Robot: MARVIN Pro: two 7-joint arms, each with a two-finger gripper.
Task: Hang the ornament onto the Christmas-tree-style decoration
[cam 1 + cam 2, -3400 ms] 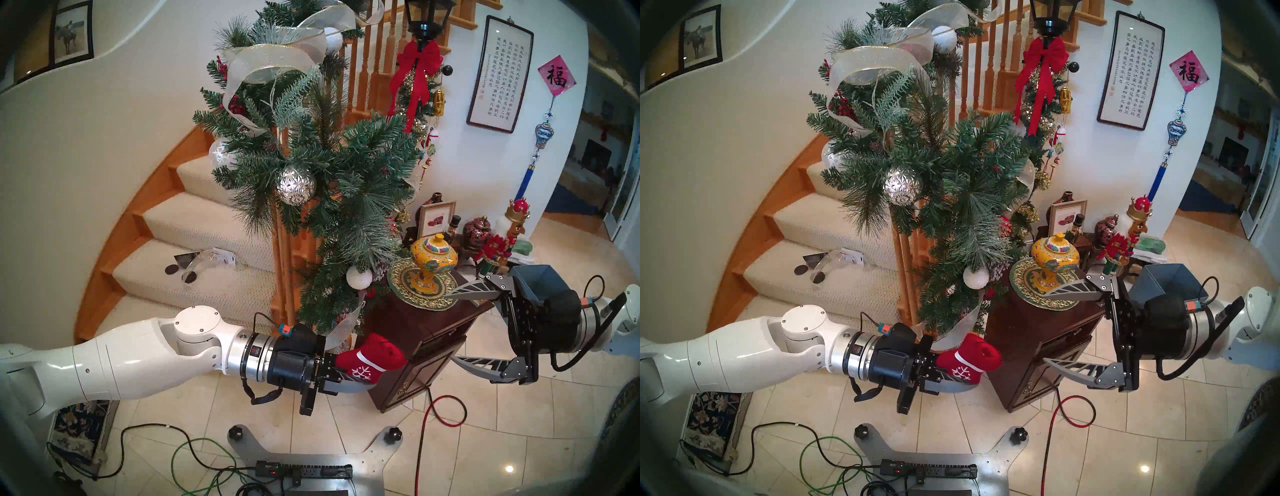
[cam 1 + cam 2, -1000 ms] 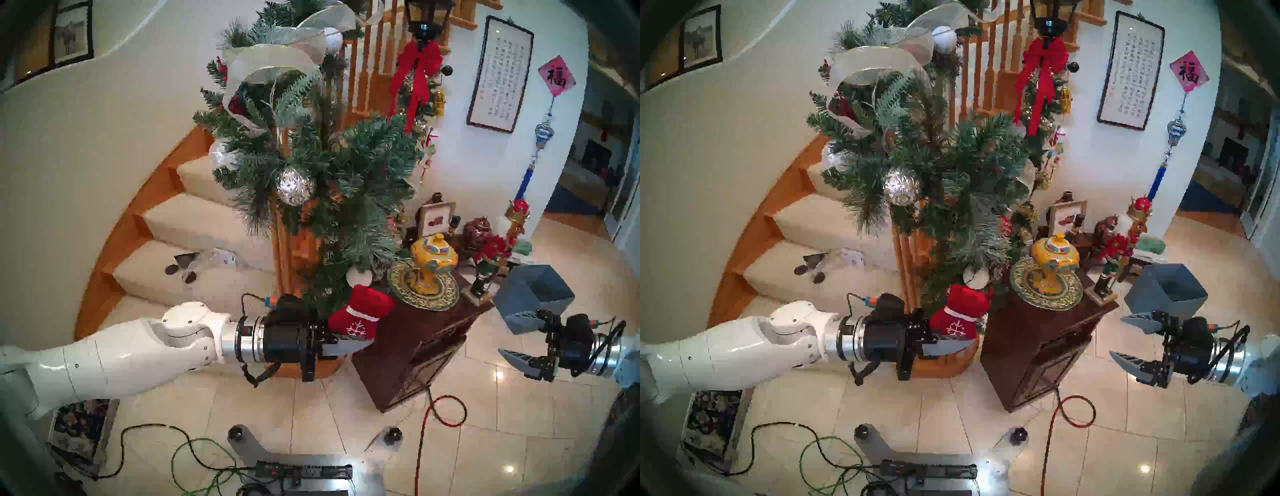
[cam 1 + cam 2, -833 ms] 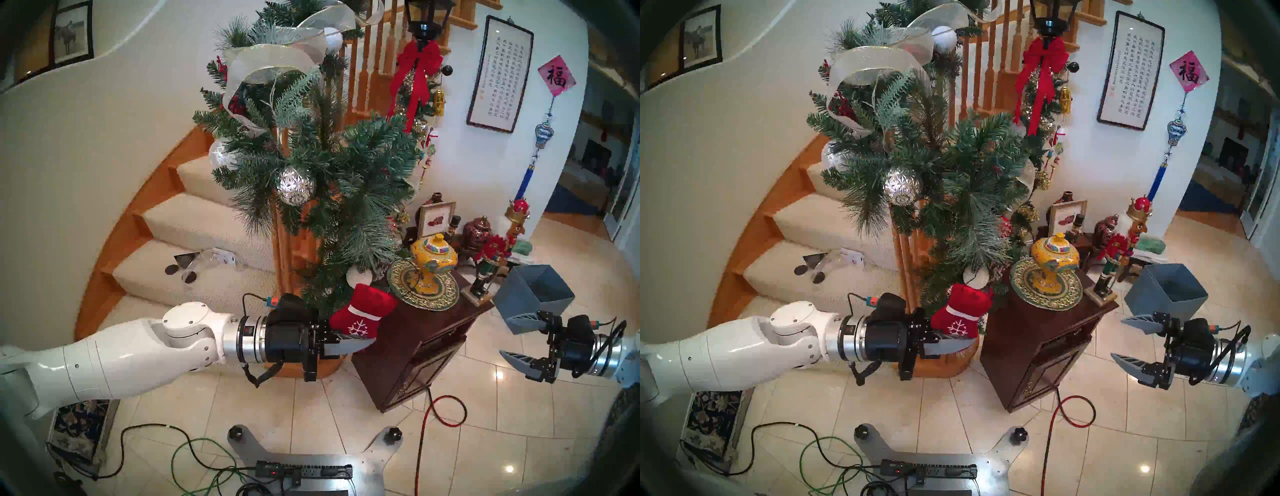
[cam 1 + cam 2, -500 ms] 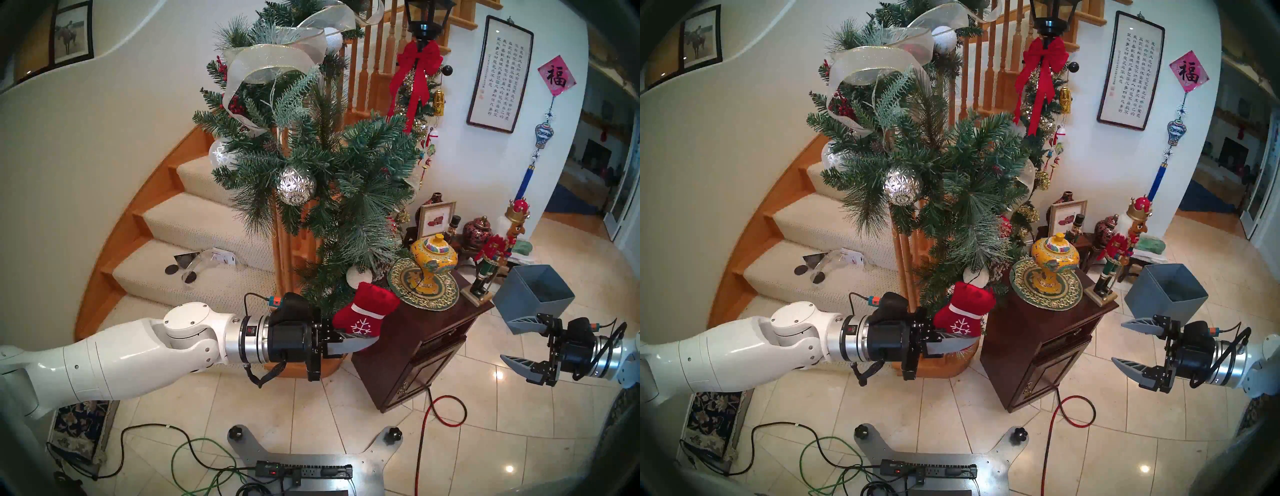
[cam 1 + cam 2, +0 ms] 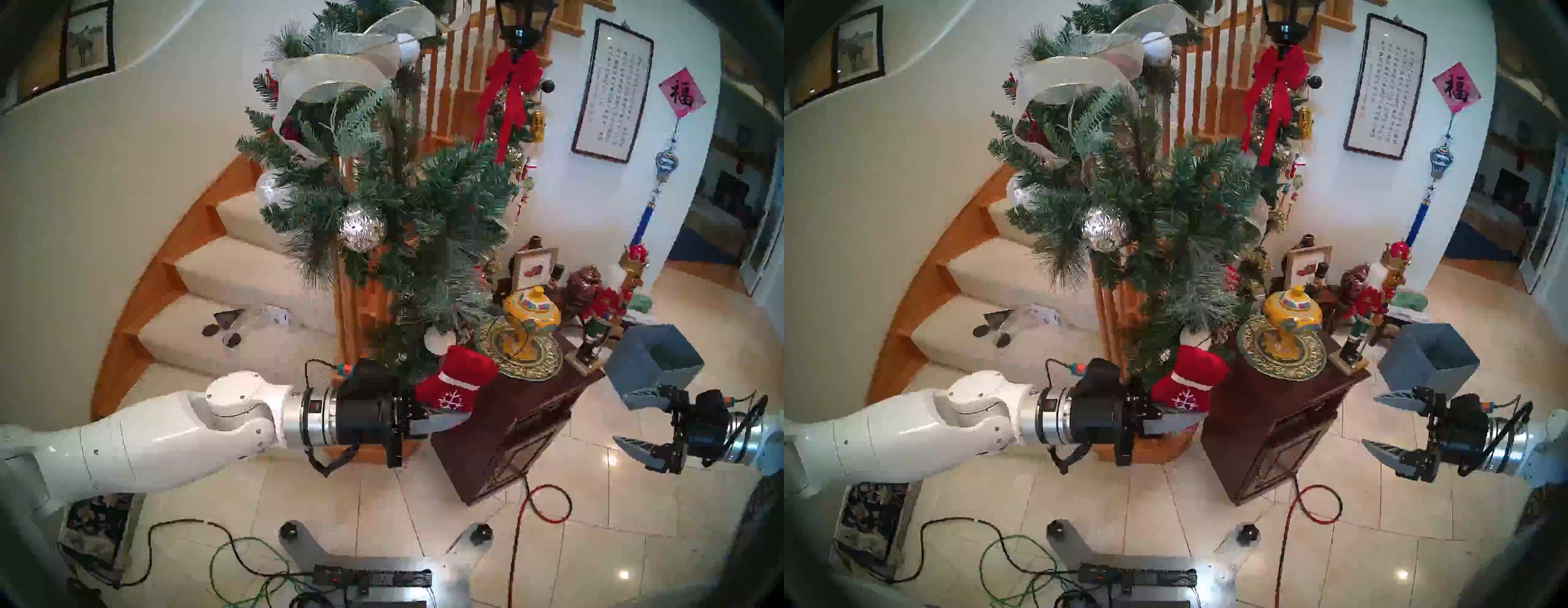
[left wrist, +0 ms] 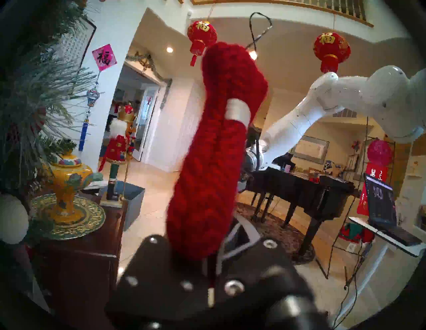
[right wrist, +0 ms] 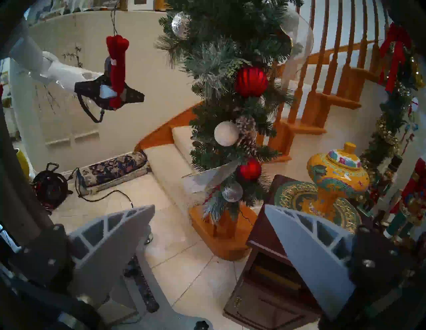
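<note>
Looking from the head camera, I see the garland [image 5: 394,204], a big bushy green pine swag with frosted tips, silver balls and sheer ribbon, running down the stair rail from the top of the view to the foot of the newel post. Its lower end hangs just above and behind my left gripper [image 5: 445,418]. At the right edge of the garland's foot stands a dark wooden cabinet [image 5: 500,424] with a yellow lidded jar [image 5: 532,312] on its top.

My left arm reaches in level from the left side of the view. Its two fingers are pressed together on the toe end of the ornament [image 5: 456,378], a small red stocking with a white snowflake and white cuff stripe. The stocking's long axis runs up and away from the fingertips, cuff end highest, tilted toward the cabinet's near top corner. In the left wrist view the ornament [image 6: 216,147] stands nearly upright, and a thin dark hanging loop [image 6: 259,30] rises from its top.

I judge the move turns on this: the loop points upward, and the nearest garland branches lie just above and to the rear-left of it, beside a white ball [image 5: 439,339].

My right gripper [image 5: 636,418] is well apart at the right edge of the view, fingers spread wide, holding nothing, beside a grey box [image 5: 653,361].
</note>
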